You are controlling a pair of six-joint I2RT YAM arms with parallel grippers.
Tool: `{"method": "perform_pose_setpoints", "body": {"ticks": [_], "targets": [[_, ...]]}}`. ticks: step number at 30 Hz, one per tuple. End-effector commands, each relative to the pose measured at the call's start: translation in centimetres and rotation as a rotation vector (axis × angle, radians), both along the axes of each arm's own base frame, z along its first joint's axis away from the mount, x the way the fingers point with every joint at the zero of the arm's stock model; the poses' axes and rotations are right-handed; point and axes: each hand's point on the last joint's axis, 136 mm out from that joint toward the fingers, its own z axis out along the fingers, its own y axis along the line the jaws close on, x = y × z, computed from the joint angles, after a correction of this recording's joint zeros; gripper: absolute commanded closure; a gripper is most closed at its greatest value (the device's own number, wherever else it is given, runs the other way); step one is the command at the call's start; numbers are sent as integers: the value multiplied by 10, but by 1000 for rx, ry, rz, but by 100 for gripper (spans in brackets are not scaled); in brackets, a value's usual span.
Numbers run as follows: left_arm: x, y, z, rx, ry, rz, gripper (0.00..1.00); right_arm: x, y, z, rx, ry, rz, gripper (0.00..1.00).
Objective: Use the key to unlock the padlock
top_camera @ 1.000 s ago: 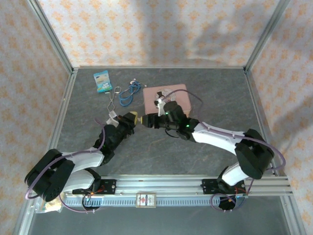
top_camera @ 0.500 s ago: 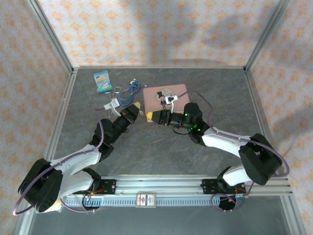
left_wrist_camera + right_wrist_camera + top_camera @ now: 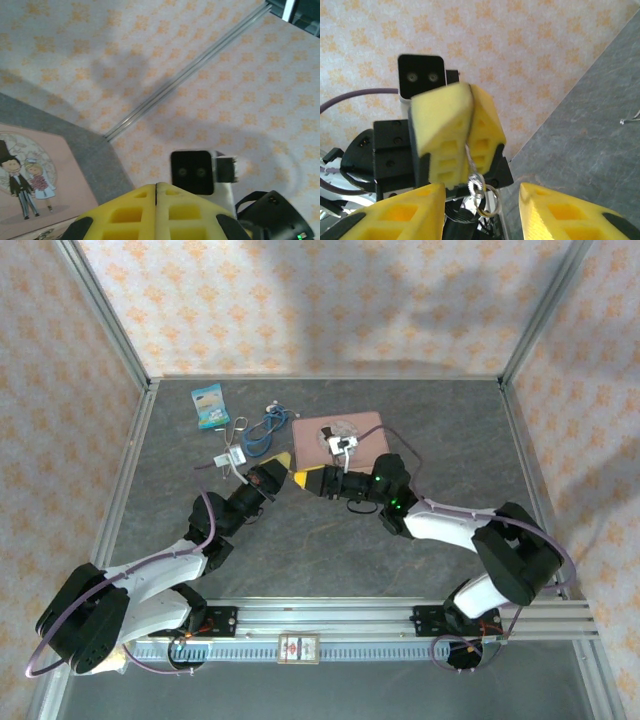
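My left gripper [image 3: 468, 95] is shut on a thin silver wire that sticks out between its yellow pads. Small silver rings [image 3: 482, 192] hang from the wire's end, with a shiny bit behind them that I cannot tell to be the key. The padlock is hidden. My right gripper [image 3: 482, 212] is open, with one finger on each side of the hanging rings and not touching them. In the top view the left gripper [image 3: 283, 461] and the right gripper [image 3: 300, 479] meet tip to tip beside the pink tin [image 3: 365, 433]. The left gripper's pads [image 3: 156, 210] are pressed together.
The pink tin's lid [image 3: 35, 180], with a cartoon couple on it, lies close to the left fingers. A blue cord [image 3: 262, 430], a pair of silver scissors-like forceps and a blue packet [image 3: 209, 406] lie at the back left. Patterned walls enclose the table.
Both grippers have risen. The right gripper's jaws have narrowed. The left stays shut.
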Motion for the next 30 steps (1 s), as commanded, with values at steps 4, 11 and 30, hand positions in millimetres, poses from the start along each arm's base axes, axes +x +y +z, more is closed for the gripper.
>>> {"method": "perform_pose_setpoints", "body": {"ticks": [4,11,30], "targets": [[-12,-1,19,-40,-75,-22,100,-10,6,23,66,-65,48,67],[-14,-3,17,-63,-66,-28,100,-11,7,25,76,-68,48,74],[-13,36,14,-94,-10,165,18,-2,-3,5,-72,-147,-60,100]]}}
